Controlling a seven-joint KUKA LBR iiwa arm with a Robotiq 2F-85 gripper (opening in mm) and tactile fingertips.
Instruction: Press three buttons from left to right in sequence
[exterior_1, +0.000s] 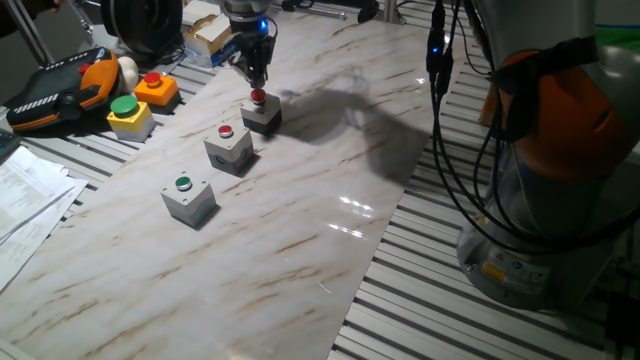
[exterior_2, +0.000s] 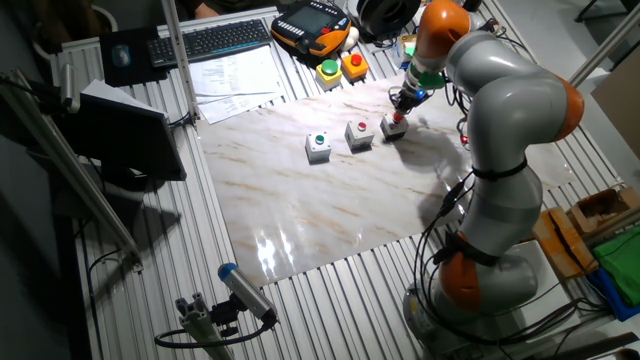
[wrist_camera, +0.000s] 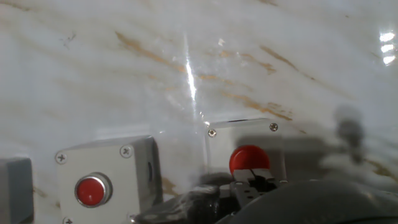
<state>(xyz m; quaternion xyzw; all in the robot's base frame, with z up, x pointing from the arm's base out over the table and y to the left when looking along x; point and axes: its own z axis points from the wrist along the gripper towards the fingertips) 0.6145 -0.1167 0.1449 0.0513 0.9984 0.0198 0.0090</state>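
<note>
Three light-grey button boxes stand in a row on the marble board (exterior_1: 300, 240). The nearest box (exterior_1: 190, 200) has a green button, the middle box (exterior_1: 230, 148) a red one, and the far box (exterior_1: 262, 114) a red one (exterior_1: 258, 97). My gripper (exterior_1: 257, 84) points straight down over the far box, fingers shut together, its tip resting on that red button. In the hand view the fingertips (wrist_camera: 252, 180) sit at the lower edge of the red button (wrist_camera: 249, 158), with the middle box (wrist_camera: 106, 180) to the left. The other fixed view shows the gripper (exterior_2: 399, 110) above the rightmost box (exterior_2: 393, 126).
A yellow box with a green button (exterior_1: 130, 115) and an orange box with a red button (exterior_1: 156, 90) sit off the board's far left corner, beside a teach pendant (exterior_1: 60, 90). Papers (exterior_1: 25, 190) lie at the left. The arm's base (exterior_1: 560, 200) and cables (exterior_1: 450, 150) stand at the right.
</note>
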